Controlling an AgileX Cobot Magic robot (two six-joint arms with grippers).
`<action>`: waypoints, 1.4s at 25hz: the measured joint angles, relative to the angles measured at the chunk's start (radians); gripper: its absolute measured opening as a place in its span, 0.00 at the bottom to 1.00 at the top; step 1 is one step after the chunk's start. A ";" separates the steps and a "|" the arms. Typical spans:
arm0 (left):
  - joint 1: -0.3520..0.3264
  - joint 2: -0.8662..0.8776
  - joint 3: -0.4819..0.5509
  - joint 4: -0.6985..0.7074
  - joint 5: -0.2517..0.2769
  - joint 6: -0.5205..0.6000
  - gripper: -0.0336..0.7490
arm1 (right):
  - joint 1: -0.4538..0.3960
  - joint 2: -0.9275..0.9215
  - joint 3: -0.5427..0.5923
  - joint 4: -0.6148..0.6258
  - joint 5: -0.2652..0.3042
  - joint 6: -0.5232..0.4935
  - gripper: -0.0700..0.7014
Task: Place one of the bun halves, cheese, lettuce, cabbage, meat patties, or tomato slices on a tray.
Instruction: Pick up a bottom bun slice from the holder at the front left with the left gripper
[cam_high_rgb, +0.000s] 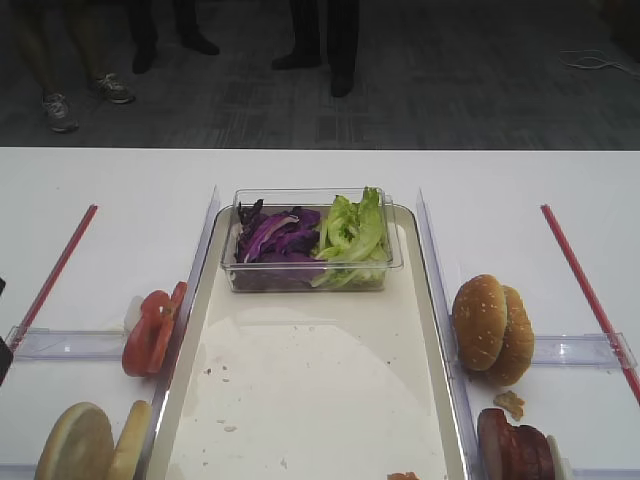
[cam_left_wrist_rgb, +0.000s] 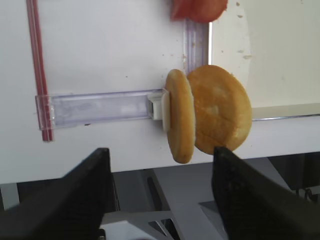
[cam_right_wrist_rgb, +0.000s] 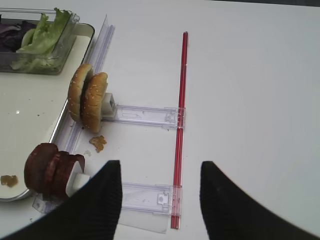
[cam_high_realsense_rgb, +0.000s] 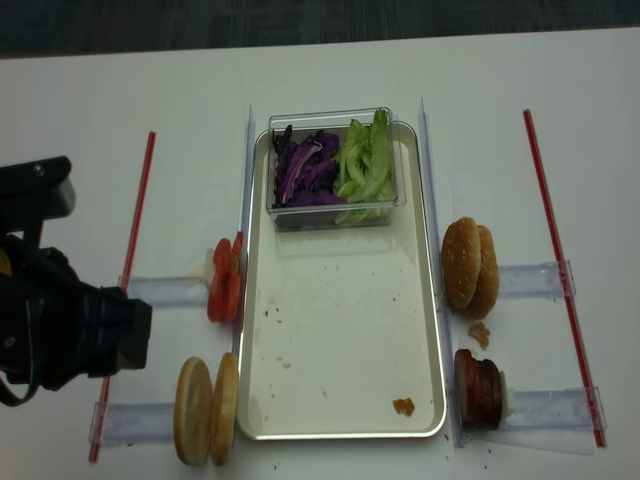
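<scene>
Tray lies mid-surface, fillings racked on edge along both sides.
The tray (cam_high_realsense_rgb: 340, 340) carries a clear tub (cam_high_realsense_rgb: 335, 170) of cabbage (cam_high_realsense_rgb: 305, 170) and lettuce (cam_high_realsense_rgb: 365, 160) at its far end. Bun halves (cam_left_wrist_rgb: 207, 115) stand near-left, ahead of the part-open, empty left claw (cam_left_wrist_rgb: 162, 195); the right claw (cam_right_wrist_rgb: 160, 200) gapes empty beside the meat patties (cam_right_wrist_rgb: 50, 167).
</scene>
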 joint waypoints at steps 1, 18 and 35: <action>-0.023 0.000 -0.003 0.000 0.000 -0.015 0.57 | 0.000 0.000 0.000 0.000 0.000 0.000 0.59; -0.369 0.180 -0.098 0.022 -0.006 -0.248 0.57 | 0.000 0.000 0.000 0.000 0.000 0.000 0.59; -0.442 0.365 -0.098 0.041 -0.033 -0.282 0.57 | 0.000 0.000 0.000 0.000 0.000 0.004 0.59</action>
